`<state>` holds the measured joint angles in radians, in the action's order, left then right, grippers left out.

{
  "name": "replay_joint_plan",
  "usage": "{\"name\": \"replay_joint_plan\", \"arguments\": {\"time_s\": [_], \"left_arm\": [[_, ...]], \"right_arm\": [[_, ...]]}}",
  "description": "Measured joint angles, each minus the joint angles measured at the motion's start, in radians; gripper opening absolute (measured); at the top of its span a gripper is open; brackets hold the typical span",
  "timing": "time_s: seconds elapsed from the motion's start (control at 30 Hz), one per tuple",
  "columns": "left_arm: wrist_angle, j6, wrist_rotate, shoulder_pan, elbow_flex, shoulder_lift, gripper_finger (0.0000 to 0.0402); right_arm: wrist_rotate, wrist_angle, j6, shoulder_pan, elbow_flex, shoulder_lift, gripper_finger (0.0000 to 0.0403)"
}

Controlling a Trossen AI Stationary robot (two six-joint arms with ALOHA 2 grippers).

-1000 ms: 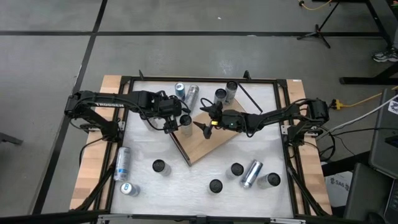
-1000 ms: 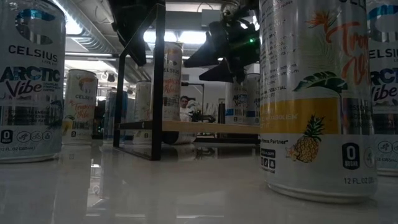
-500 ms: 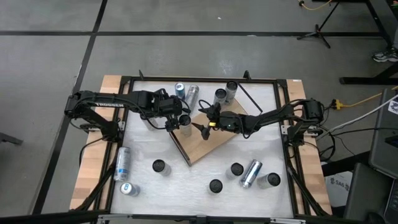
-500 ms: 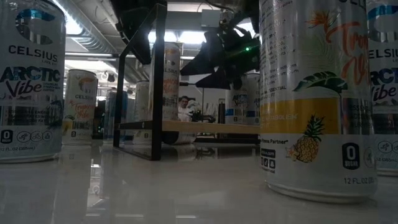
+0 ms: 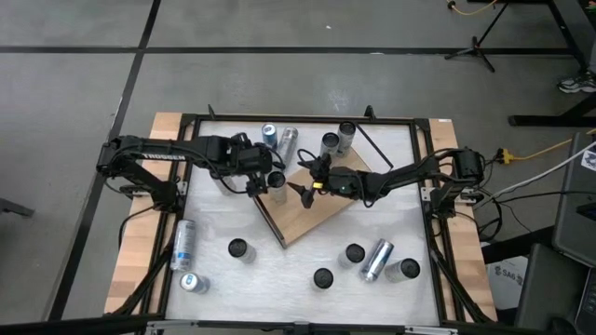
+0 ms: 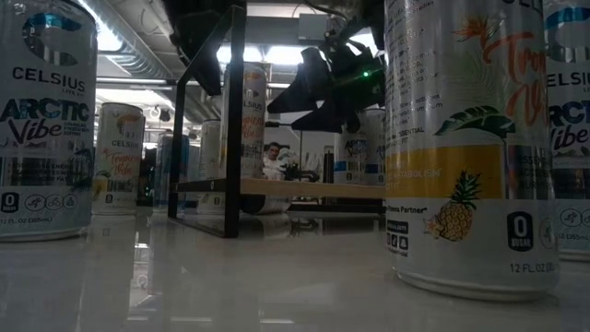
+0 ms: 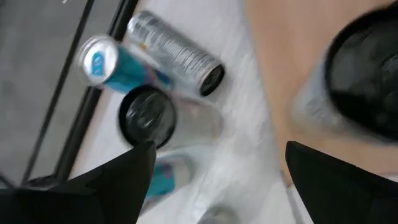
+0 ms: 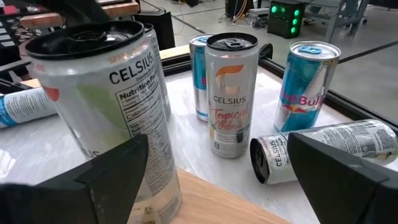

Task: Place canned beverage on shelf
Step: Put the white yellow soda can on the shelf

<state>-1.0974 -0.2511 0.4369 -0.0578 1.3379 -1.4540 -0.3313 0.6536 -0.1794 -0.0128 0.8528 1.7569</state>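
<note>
White tabletop (image 5: 279, 270) strewn with cans, and the upright can (image 5: 277, 180) is standing on the shelf's (image 5: 312, 216) corner, left gripper (image 5: 263, 180) hovering spread-fingered just left of it, nearer than the right gripper (image 5: 305, 179), also gaping, just beside it.

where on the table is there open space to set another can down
Free: the white stretch in front of the shelf, between the lying can at the left edge and the standing cans. Crowded: the back edge, where cans cluster beside the left gripper and right gripper.
</note>
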Motion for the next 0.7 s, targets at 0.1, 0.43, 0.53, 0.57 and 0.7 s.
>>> {"name": "replay_joint_plan", "arguments": {"time_s": [0.1, 0.43, 0.53, 0.57, 0.7], "left_arm": [[-0.046, 0.000, 0.025, 0.000, 0.048, 0.002, 0.0352], [-0.088, -0.008, -0.122, -0.001, 0.267, 0.003, 0.0352], [-0.028, -0.017, -0.175, 0.002, 0.285, 0.003, 0.0352], [-0.008, -0.026, -0.189, 0.004, 0.285, 0.003, 0.0352], [0.031, -0.030, -0.220, 0.020, 0.283, -0.007, 0.0352]], "right_arm": [[0.000, -0.015, 0.011, 0.000, 0.000, -0.004, 0.0376], [0.001, -0.187, 0.015, 0.000, 0.000, -0.112, 0.0376], [0.002, -0.222, 0.028, 0.000, 0.000, -0.148, 0.0376], [0.002, -0.231, 0.031, 0.000, 0.000, -0.159, 0.0376], [0.002, -0.240, 0.031, 0.000, 0.000, -0.181, 0.0376]]}}
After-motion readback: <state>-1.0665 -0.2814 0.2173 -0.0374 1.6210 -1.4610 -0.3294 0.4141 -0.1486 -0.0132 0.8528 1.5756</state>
